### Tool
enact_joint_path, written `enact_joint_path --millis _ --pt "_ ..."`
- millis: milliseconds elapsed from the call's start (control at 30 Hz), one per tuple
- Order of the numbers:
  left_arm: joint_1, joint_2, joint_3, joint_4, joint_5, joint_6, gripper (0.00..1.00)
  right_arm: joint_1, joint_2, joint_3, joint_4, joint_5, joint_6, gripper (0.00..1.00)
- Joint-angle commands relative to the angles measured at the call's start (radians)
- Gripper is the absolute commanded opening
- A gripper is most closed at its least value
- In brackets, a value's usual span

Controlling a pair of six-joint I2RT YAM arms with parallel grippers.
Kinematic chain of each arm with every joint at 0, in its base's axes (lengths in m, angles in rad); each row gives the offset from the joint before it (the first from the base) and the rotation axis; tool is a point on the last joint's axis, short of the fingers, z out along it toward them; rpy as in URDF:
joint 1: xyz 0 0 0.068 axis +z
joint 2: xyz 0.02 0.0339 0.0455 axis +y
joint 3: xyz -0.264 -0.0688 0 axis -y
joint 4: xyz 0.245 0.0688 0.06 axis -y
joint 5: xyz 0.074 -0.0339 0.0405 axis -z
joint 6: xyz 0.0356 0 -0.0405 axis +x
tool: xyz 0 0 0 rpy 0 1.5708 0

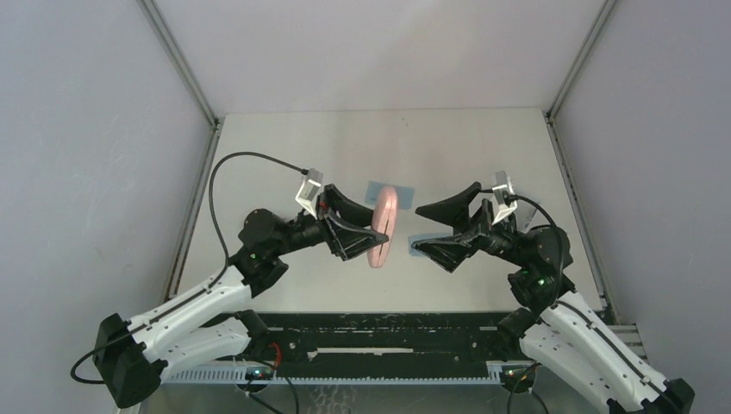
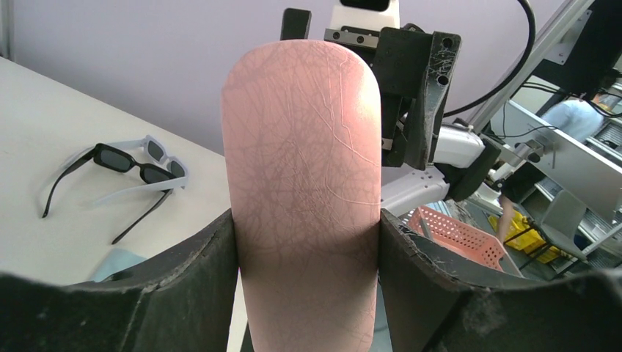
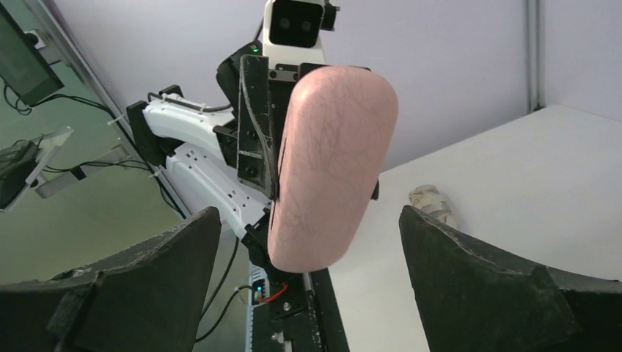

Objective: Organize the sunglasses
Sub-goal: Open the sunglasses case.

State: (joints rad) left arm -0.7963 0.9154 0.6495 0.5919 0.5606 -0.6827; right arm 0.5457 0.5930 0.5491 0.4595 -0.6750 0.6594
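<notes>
Case [image 2: 301, 161] is clamped in the left gripper [image 1: 380, 222]. The right gripper [image 1: 416, 228] is held wide open opposite it, clear of contact. Sunglasses [image 2: 121, 161] are laid on the table [image 2: 29, 110].

The left arm [image 1: 207, 297] and right arm [image 1: 586, 341] match: white shells on the long links, black joints and black bases. A small green light [image 1: 253, 256] glows on each. A thin black cable [image 1: 215, 185] loops off the left arm to a white camera box [image 1: 309, 190] at its wrist, and the right arm carries the same box. The fingers [image 3: 147, 293] are broad matte-black wedges, scuffed along the edges. One shows what look like two small screw heads [image 2: 443, 44].
</notes>
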Motion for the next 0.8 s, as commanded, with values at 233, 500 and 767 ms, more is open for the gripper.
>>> enact_joint_path --millis 233,500,767 --pt "-0.006 -0.019 0.069 0.049 0.057 -0.017 0.0 0.138 0.162 0.13 0.068 0.068 -0.08 0.9" --pt "-0.012 -0.022 0.086 0.052 0.091 -0.017 0.0 0.174 0.226 0.153 0.09 0.069 -0.091 0.85" --pt "-0.014 -0.026 0.09 0.081 0.117 -0.035 0.0 0.201 0.25 0.153 0.142 0.042 -0.074 0.72"
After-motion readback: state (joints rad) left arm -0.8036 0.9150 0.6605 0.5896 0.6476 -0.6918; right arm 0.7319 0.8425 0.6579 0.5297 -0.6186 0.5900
